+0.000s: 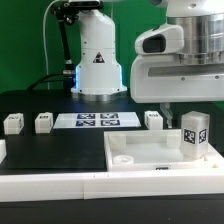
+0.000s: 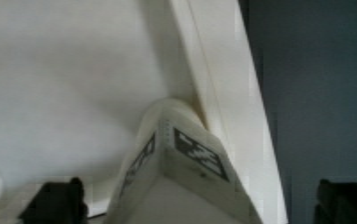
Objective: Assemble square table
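Note:
The square table's white slab (image 1: 135,160) lies at the front of the black table, raised rim up. One tagged white leg (image 1: 194,134) stands upright in the slab's corner on the exterior view's right. My gripper (image 1: 190,112) hangs right above that leg and is open. In the wrist view the leg (image 2: 189,160) rises between the two dark fingertips (image 2: 59,202) with a gap on each side, against the slab's rim (image 2: 219,80). Three more legs lie loose behind the slab: the first (image 1: 13,123), the second (image 1: 43,122) and the third (image 1: 153,118).
The marker board (image 1: 95,121) lies flat between the loose legs. The arm's white base (image 1: 97,60) stands behind it. A long white border bar (image 1: 60,185) runs along the front edge, in front of the slab.

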`<state>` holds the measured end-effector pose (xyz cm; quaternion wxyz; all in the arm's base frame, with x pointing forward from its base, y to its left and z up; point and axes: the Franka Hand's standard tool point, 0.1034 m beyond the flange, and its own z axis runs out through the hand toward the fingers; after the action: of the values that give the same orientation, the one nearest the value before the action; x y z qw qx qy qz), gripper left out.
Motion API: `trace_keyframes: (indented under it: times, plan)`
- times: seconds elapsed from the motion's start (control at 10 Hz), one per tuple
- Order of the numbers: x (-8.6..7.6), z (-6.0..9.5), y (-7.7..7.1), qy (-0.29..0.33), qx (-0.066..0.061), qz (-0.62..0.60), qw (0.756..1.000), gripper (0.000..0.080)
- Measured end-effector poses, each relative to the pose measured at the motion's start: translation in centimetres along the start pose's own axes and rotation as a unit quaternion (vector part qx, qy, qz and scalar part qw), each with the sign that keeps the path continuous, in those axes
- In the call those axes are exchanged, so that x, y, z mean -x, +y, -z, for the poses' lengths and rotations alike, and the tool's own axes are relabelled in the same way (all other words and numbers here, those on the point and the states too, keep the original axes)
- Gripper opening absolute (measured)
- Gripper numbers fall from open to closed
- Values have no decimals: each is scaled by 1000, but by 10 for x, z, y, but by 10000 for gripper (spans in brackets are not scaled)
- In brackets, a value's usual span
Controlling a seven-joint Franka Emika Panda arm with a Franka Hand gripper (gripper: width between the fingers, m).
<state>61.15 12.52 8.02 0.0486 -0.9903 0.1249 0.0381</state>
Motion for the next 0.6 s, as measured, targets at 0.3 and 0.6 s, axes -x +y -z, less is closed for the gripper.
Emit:
trace_keyframes:
  times: [0.3,0.6]
  plan:
    - [-7,0,-3,30,-5,139,990,649]
    - [-9,1,3,28,2,240,970,649]
